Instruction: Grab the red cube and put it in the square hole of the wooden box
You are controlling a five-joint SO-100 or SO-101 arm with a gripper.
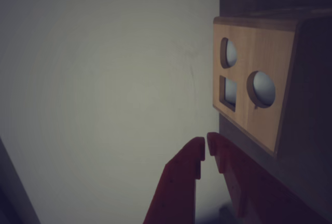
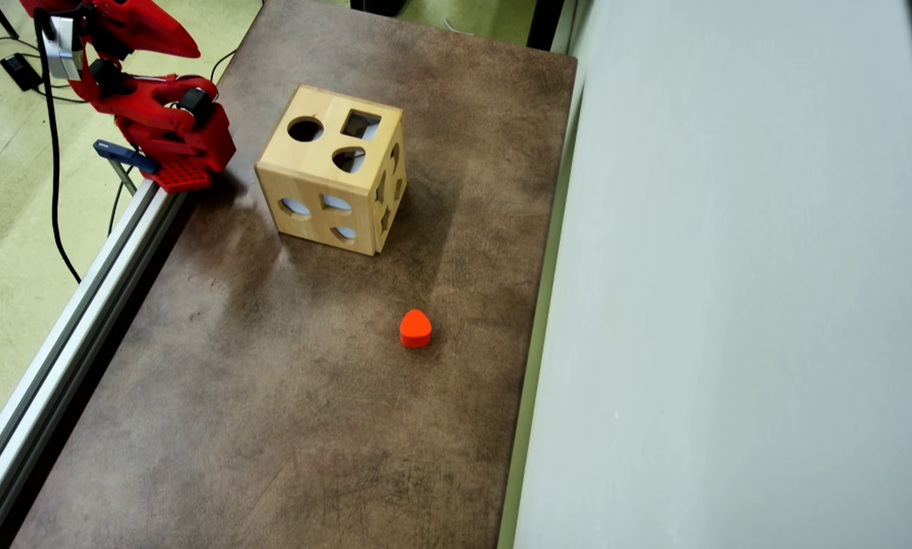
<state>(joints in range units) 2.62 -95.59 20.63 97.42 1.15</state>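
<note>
in the wrist view we are seeing our gripper (image 1: 206, 145) pressed together, empty, with the box (image 1: 254, 86) just beyond. overhead, the square hole (image 2: 361, 124) is facing up; an orange block (image 2: 415, 328) is lying apart. no red cube showing, no writing.

Overhead looks down, wrist sideways — both share wooden box (image 2: 332, 169).
</note>
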